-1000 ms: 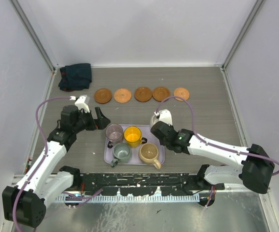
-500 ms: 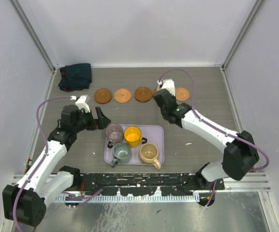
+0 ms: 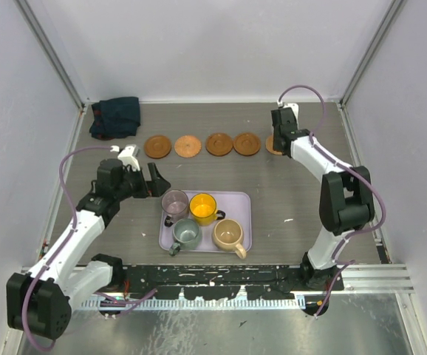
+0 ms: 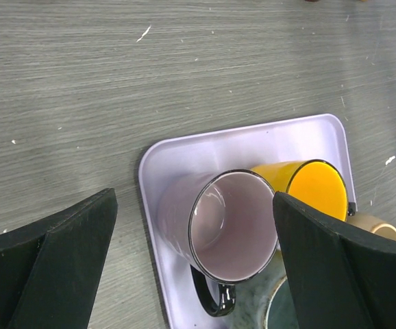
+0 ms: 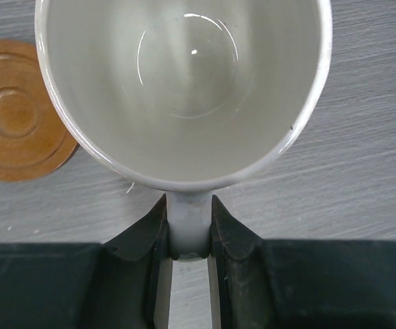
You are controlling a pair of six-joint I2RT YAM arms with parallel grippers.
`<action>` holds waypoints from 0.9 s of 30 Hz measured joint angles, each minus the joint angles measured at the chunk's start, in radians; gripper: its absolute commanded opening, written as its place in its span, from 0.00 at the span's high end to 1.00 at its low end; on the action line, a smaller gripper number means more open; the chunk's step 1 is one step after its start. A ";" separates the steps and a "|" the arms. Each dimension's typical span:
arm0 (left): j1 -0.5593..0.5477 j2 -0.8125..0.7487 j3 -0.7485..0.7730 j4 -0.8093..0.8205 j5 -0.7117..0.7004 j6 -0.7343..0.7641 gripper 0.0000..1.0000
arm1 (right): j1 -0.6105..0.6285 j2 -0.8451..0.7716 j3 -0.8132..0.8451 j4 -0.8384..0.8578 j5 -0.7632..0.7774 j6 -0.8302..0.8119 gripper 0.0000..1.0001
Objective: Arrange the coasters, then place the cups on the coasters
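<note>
Four coasters (image 3: 188,146) lie in a row at the back; a fifth (image 3: 272,145) at the right end is partly hidden by my right gripper (image 3: 281,138). That gripper (image 5: 188,229) is shut on the handle of the cream-white cup (image 5: 184,82), held upright, with a coaster (image 5: 16,116) just left of it. The mauve cup (image 3: 174,202), yellow cup (image 3: 202,208), grey-green cup (image 3: 186,233) and tan cup (image 3: 228,234) stand on the lavender tray (image 3: 243,203). My left gripper (image 4: 194,226) hangs open above the mauve cup (image 4: 229,223), touching nothing.
A dark blue cloth (image 3: 115,117) lies bunched in the back left corner. White walls close in the table on three sides. A metal rail (image 3: 221,275) with the arm bases runs along the near edge.
My right arm has swung from beside the tray to the far right end of the coaster row, carrying the cream-white cup. The left arm has barely moved.
</note>
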 measured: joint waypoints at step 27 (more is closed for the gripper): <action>0.000 0.208 0.070 0.021 -0.031 0.027 0.02 | -0.077 0.259 0.111 0.075 -0.142 -0.030 0.99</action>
